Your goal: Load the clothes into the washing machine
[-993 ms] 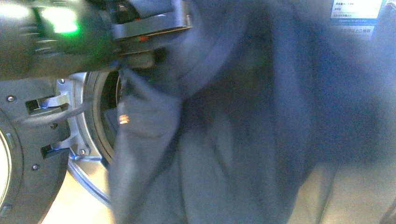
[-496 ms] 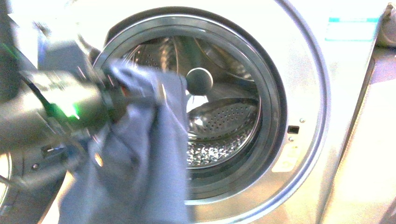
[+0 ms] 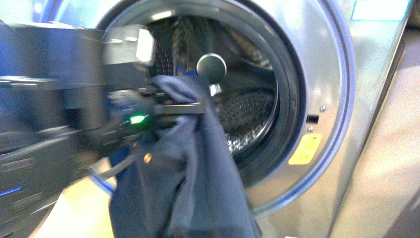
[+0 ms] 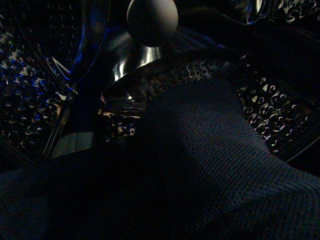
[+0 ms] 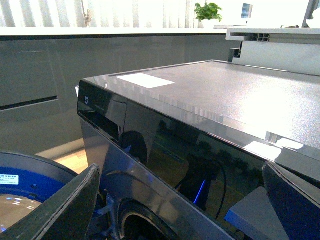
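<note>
From the front, the washing machine [image 3: 341, 74] stands with its round opening uncovered. The left gripper [image 3: 181, 101] sits at the near-left edge of that opening, much blurred. Its fingers are pinched on the clothes [image 3: 198, 178]. The top fold of the dark navy garment is bunched over them at the rim, and the rest hangs down in front of the lower left of the opening, outside the drum [image 3: 247, 124]. A small brass button [image 3: 147, 158] shows on the hanging part, and a green light [image 3: 137, 119] glows on the arm just behind the fingers. A round knob [image 3: 211, 68] at the back of the drum shows just above the grip. A yellow sticker [image 3: 305, 148] is to the lower right of the opening, and a pale label [image 3: 380, 9] is at the machine's top right corner.

The left wrist view is dim. It looks into the perforated drum [image 4: 30, 100], with the knob [image 4: 152, 20] straight ahead and the navy cloth [image 4: 210, 165] filling the foreground. The fingers themselves do not show here.

The right wrist view looks across the machine's flat top [image 5: 225, 95] and its dark glossy front strip. The right gripper [image 5: 180, 167] is spread wide, with a dark finger [image 5: 65, 210] at each lower corner and nothing held between them. The blue-rimmed open door [image 5: 35, 170] is below the front strip, and a potted plant [image 5: 207, 10] stands far behind the machine.
</note>
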Tool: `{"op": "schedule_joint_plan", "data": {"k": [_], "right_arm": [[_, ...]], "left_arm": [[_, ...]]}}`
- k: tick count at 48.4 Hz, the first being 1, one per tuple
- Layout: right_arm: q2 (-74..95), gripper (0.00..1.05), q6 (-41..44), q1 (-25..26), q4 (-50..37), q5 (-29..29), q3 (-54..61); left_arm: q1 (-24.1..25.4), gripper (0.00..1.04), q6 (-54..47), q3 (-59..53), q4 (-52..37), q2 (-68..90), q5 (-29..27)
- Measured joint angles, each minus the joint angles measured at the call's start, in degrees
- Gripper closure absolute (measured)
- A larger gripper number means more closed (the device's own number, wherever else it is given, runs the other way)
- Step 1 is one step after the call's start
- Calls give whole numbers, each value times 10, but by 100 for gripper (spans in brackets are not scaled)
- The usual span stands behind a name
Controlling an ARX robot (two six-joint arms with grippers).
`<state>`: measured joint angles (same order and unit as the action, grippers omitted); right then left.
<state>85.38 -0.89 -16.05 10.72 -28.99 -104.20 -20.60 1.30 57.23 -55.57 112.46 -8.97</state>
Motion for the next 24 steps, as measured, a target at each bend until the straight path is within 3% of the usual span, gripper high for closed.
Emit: {"op": "schedule_joint_plan", "data": {"k": [24], "right_arm": [[0, 8, 0, 0, 0, 0, 0]], "left_arm": [[26, 99, -28, 294, 158, 187, -7]]}}
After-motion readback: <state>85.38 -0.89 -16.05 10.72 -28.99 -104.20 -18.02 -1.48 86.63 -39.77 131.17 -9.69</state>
